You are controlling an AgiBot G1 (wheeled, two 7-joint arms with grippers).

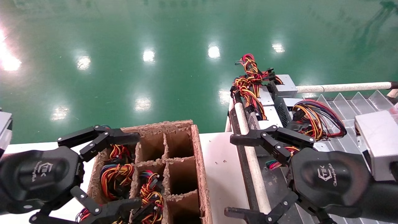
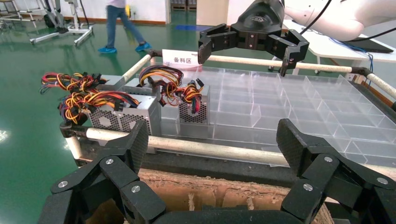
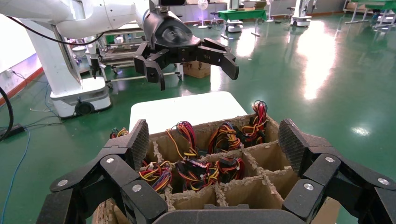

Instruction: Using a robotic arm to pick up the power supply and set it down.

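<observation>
Nearest in the head view, the left gripper hangs with its black link fingers spread wide and nothing between them, just above the near-left cells of a cardboard divider box standing on a white table. Under and just beyond that gripper, several cells hold bundles of red, yellow and orange wires; the cells on the side toward the other arm look bare. Across the white table, the right gripper is likewise splayed open and holds nothing, hovering over the near rail of a clear compartment tray, above the dark frame at the tray's edge. Just past the right gripper's upper finger lies a silver-grey power supply with a looped wire bundle touching its side, resting toward the tray's far-left corner. Farther beyond the same gripper, more power supplies sit side by side along the tray's edge, their wires heaped over the corner. In the left wrist view these units show perforated vent faces, and the right gripper hangs above the tray. A glossy green floor spreads behind everything.
</observation>
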